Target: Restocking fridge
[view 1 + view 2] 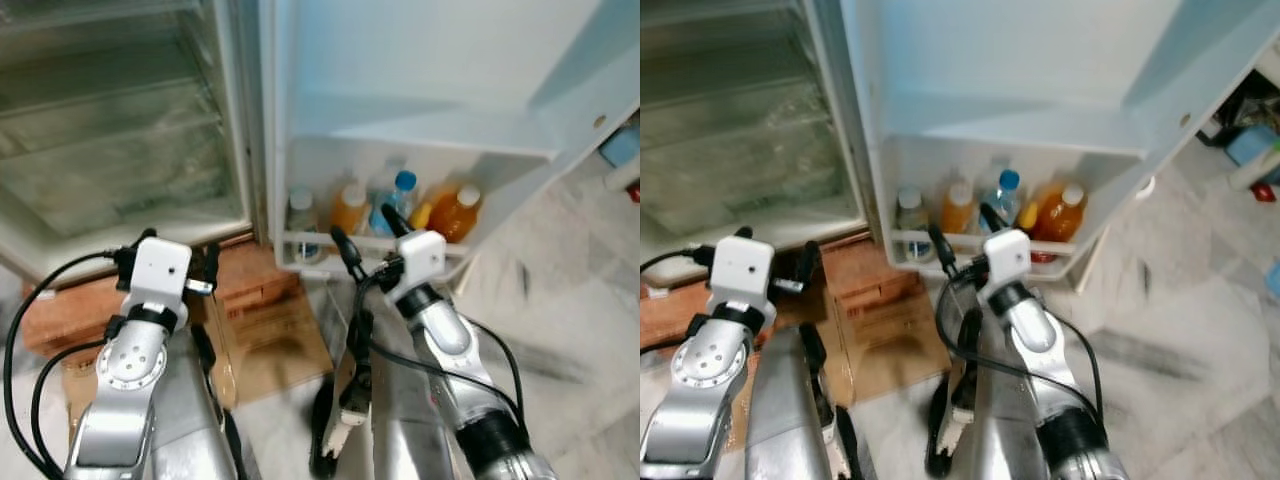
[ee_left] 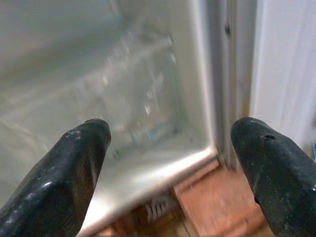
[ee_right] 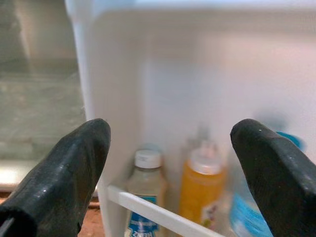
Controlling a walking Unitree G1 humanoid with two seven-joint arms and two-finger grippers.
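Fridge (image 1: 120,120) open, glass shelves bare; door shelf (image 1: 330,245) holds bottles in row behind white rail; right gripper (image 1: 368,238) just before rail, fingers spread, nothing between them; left gripper (image 1: 175,262) low before fridge body, fingers apart, nothing held; clear bottle, white cap (image 3: 146,185), beside orange juice bottle (image 3: 204,190), blue-capped bottle (image 1: 398,200) further along; likely full, so fairly heavy; plastic stiff, smooth, maybe slick; take hold mid-body, above rail; row tight, neighbours could tip.
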